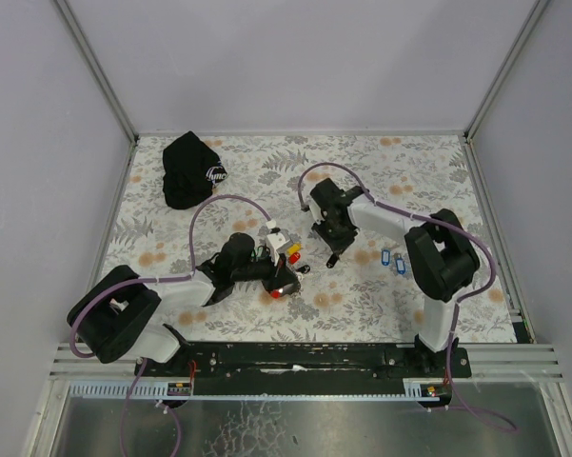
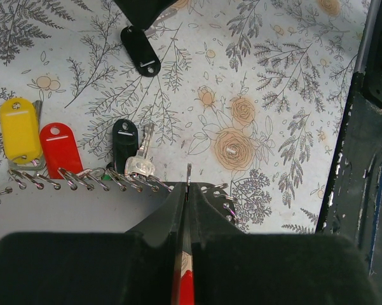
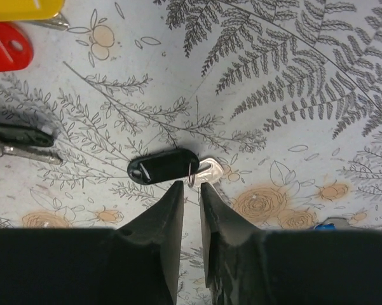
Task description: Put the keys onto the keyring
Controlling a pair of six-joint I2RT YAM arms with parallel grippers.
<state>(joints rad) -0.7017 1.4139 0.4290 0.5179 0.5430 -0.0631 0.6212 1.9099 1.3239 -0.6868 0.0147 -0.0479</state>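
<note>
From above, the left pincer (image 1: pixel 282 284) and the right pincer (image 1: pixel 331 257) are working near each other in the middle of the table (image 1: pixel 219 319). I think they could bump together when a key is carried across. How far each one is open is too small to tell in this view. Two blue keys (image 1: pixel 392 262) lie apart, further to the right.

In the left wrist view, the keyring (image 2: pixel 188 175) shows as a thin edge between the jaws, with its red piece (image 2: pixel 185 286) below. Very little metal is held, so a push may twist the ring or make it slip. The left pincer is closed on it.

In the right wrist view, the black key (image 3: pixel 162 167) lies flat, just in front of the fingertips. A closing move may only push it away or catch its small loop (image 3: pixel 191 175). The right pincer is open by a narrow gap and holds nothing.
</note>
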